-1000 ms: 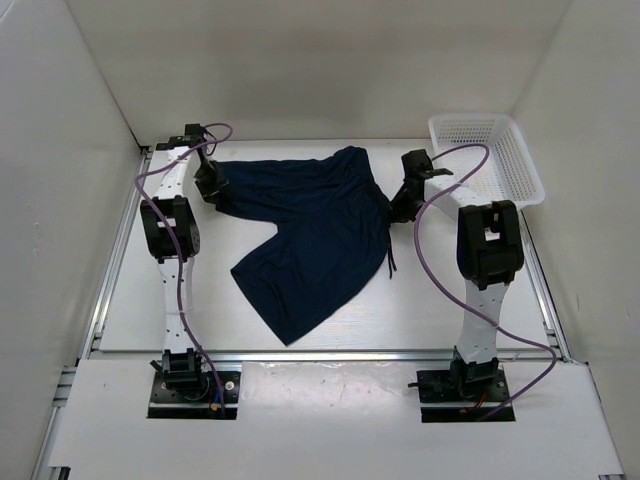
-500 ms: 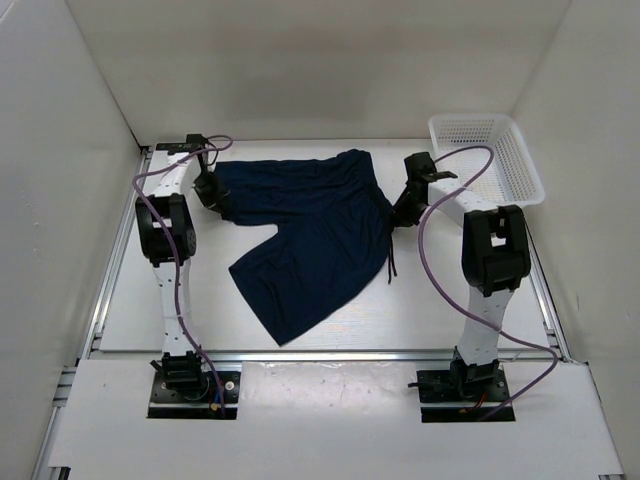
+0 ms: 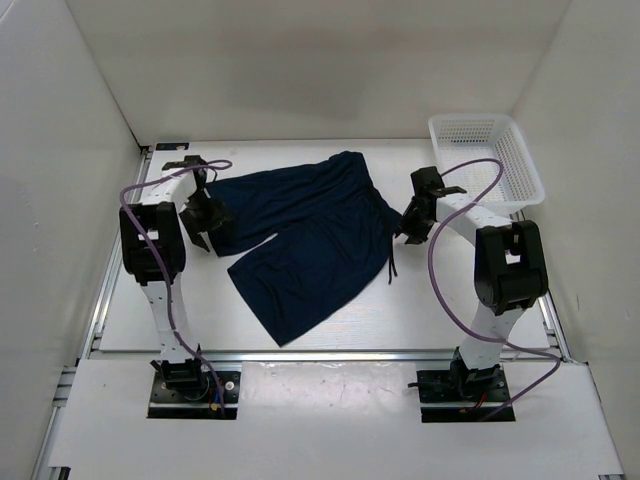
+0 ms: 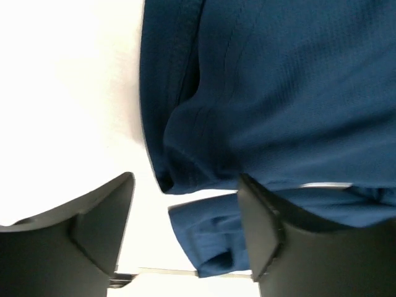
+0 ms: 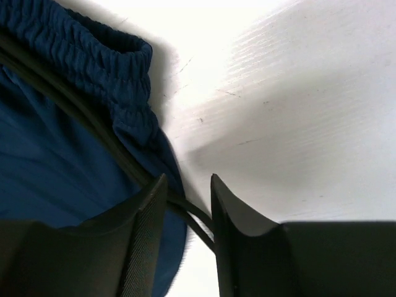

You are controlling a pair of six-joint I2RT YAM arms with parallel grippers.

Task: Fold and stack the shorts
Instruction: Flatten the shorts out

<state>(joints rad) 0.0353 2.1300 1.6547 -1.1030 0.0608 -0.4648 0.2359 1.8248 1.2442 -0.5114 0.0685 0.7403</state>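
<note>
Two sets of fingers are placed at opposite sides of one pair of navy shorts point(image 3: 310, 240).
From overhead, the shorts are seen spread on the white surface point(image 3: 430, 300) between the arms, with a white mesh basket point(image 3: 530, 180) at the far right corner. Only in the wrist views is the grip shown: the left fingers point(image 4: 99, 223) are spread wide around a hem corner, while the right fingers point(image 5: 145, 235) are narrowly parted over the drawstring point(image 5: 93, 124); whether it is pinched cannot be told.
</note>
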